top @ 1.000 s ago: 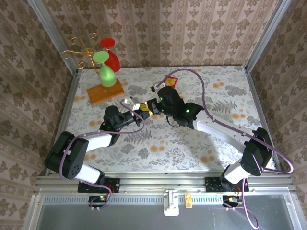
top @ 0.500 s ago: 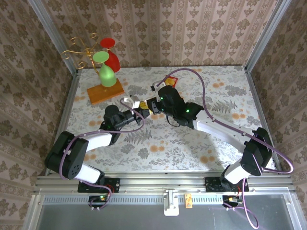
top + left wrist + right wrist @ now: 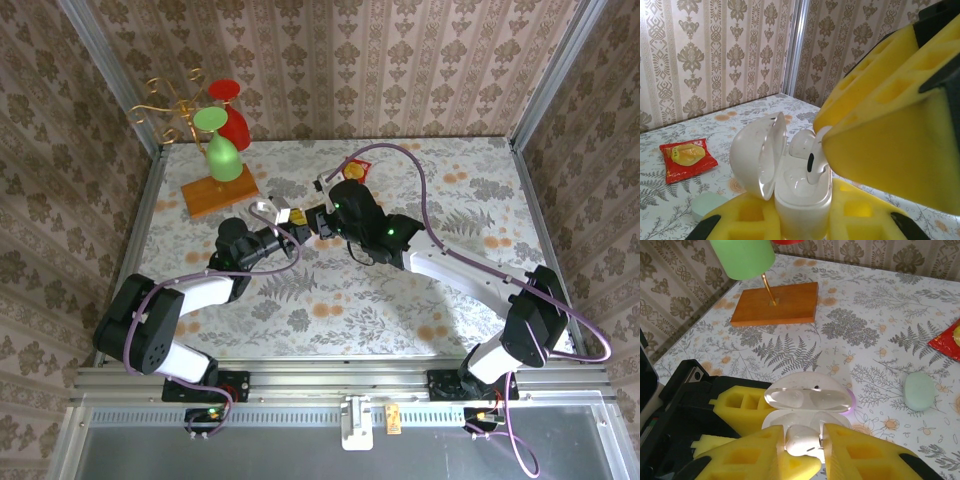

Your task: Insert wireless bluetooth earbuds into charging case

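walls: damask-striped wallpaper (image 3: pixel 330 60); table (image 3: pixel 380 320): fern-and-flower print; corners: aluminium posts (image 3: pixel 558 72)

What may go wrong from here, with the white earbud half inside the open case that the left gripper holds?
1. The white earbud looks only partly seated in the charging case, its stem leaning. If the right gripper opens now, it may tip out onto the table.
2. Pressing down may make the case slide between the left gripper's foam pads.
3. The right finger is close to the open lid and might knock it.
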